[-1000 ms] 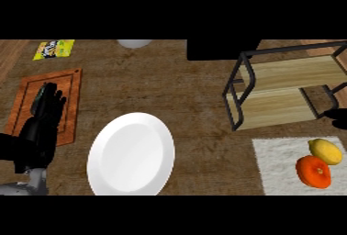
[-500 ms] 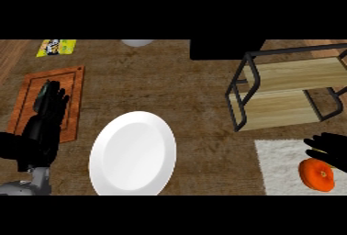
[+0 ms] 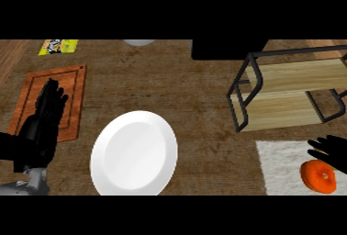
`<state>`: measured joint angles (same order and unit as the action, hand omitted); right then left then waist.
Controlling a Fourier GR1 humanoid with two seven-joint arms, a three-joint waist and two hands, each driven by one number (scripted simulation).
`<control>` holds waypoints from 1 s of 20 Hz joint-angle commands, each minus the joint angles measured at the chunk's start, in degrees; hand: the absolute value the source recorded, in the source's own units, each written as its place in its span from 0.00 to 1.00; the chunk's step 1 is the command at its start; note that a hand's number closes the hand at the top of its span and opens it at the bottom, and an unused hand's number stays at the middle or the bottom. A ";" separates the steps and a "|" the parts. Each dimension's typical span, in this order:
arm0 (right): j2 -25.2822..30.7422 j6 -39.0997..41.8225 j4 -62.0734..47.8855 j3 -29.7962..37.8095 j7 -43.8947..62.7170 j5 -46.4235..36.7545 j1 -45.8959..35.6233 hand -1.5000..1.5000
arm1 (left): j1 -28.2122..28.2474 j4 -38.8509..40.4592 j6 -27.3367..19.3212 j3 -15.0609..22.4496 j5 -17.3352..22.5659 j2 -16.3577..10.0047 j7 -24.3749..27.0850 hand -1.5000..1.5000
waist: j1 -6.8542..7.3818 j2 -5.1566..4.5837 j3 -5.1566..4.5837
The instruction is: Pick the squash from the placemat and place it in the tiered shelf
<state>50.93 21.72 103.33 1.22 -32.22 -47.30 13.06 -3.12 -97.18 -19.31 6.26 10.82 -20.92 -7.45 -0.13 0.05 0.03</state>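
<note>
At the frame's lower right edge the right hand (image 3: 332,152) lies over the white placemat (image 3: 279,166), just above a round orange fruit (image 3: 318,176). Its fingers are straight, not curled. The squash is hidden, so its look cannot be told. The tiered shelf (image 3: 284,92) stands at upper right. The left hand (image 3: 42,126) rests at left, fingers straight.
</note>
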 commanded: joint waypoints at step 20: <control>-11.50 -5.28 -17.95 1.91 -12.87 -13.12 -7.23 0.00 | -2.57 4.01 7.06 -6.86 -4.85 5.55 0.12 0.50 | -0.07 -0.01 -0.04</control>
<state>39.29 15.45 84.05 0.72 -42.70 -60.73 4.69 -4.57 -95.07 -13.41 0.86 6.70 -16.23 -7.79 0.00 0.00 0.02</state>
